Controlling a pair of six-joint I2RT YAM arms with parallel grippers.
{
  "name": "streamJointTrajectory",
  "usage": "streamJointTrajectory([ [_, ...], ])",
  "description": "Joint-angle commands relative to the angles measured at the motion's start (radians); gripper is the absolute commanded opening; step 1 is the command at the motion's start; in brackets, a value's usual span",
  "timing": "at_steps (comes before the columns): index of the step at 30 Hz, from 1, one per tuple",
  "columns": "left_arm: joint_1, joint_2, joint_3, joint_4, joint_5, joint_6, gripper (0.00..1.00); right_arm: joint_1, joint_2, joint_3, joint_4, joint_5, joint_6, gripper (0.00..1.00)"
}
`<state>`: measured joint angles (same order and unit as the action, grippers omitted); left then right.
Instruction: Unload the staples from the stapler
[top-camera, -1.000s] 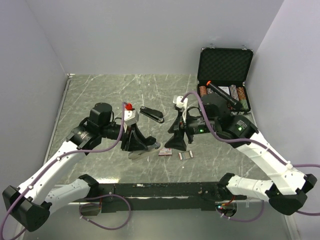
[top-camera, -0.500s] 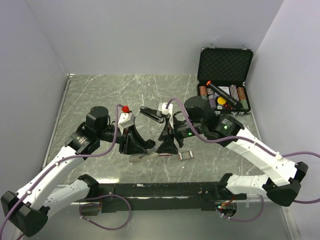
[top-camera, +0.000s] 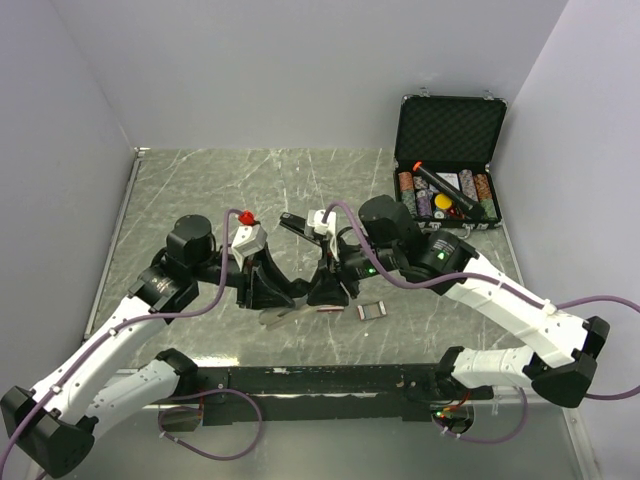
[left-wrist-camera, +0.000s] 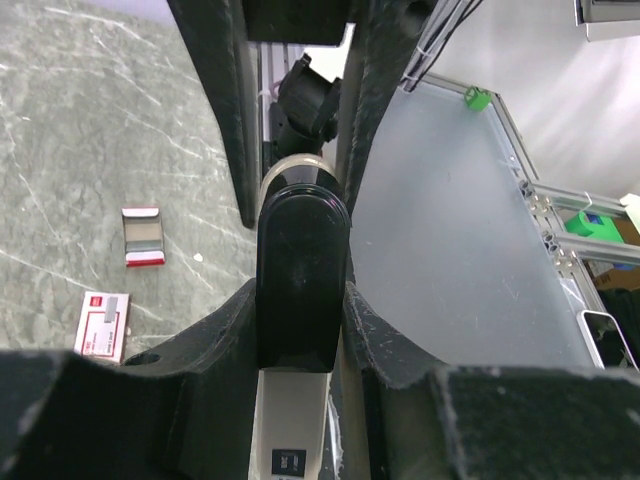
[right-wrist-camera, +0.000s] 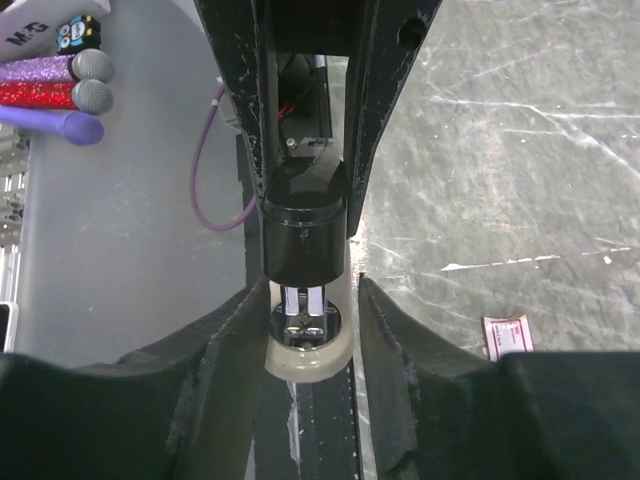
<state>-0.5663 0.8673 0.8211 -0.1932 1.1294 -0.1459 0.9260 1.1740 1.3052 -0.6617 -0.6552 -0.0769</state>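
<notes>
My left gripper (top-camera: 265, 287) is shut on the stapler (top-camera: 290, 314), which has a black top and a whitish base, and holds it well above the table. In the left wrist view its black end (left-wrist-camera: 303, 260) sits clamped between my fingers. My right gripper (top-camera: 325, 290) is open and straddles the stapler's other end (right-wrist-camera: 305, 235), where the silvery metal rail (right-wrist-camera: 307, 305) shows above the rounded base. A small grey strip (top-camera: 372, 311), red and white at its ends, lies on the table to the right. It also shows in the left wrist view (left-wrist-camera: 142, 235). I cannot tell whether it is staples.
A small red-and-white box (left-wrist-camera: 103, 325) lies under the right gripper. A second slim black object (top-camera: 303, 228) lies behind the grippers. An open black case (top-camera: 450, 130) stands at the back right, holding a black tube with an orange end (top-camera: 440, 185). White walls enclose the table.
My right gripper has moved left, from beside the red-and-white box to the free end of the stapler. My left gripper still holds the stapler and has shifted slightly.
</notes>
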Motion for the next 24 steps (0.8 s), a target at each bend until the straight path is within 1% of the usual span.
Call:
streamJointTrajectory([
  [1,0.002,-0.033,0.004,0.133,0.049,-0.055,0.01,0.016,-0.017,-0.015,0.051,-0.006,-0.009,0.40],
  [4,0.002,-0.047,-0.005,0.175,0.033,-0.083,0.01,0.022,-0.020,-0.029,0.047,-0.003,-0.011,0.23],
  [5,0.003,-0.053,-0.011,0.185,0.023,-0.101,0.01,0.023,-0.023,-0.038,0.047,0.002,-0.009,0.19],
  [8,0.002,-0.077,-0.043,0.303,-0.006,-0.171,0.01,0.027,-0.045,-0.072,0.048,0.011,-0.004,0.07],
  [9,0.002,-0.091,-0.059,0.345,-0.020,-0.202,0.01,0.028,-0.057,-0.087,0.051,0.012,-0.001,0.02],
  [10,0.002,-0.105,-0.075,0.404,-0.034,-0.239,0.01,0.030,-0.069,-0.113,0.056,0.014,0.002,0.00],
  [14,0.002,-0.142,-0.131,0.612,-0.077,-0.372,0.01,0.030,-0.128,-0.184,0.088,0.012,0.020,0.00],
  [16,0.002,-0.143,-0.142,0.670,-0.097,-0.418,0.01,0.031,-0.145,-0.208,0.100,0.005,0.031,0.00],
  [22,0.000,-0.116,-0.148,0.750,-0.094,-0.469,0.01,0.033,-0.162,-0.242,0.132,-0.003,0.051,0.00],
  [24,0.000,-0.110,-0.157,0.771,-0.085,-0.483,0.01,0.033,-0.157,-0.225,0.137,0.000,0.054,0.03],
])
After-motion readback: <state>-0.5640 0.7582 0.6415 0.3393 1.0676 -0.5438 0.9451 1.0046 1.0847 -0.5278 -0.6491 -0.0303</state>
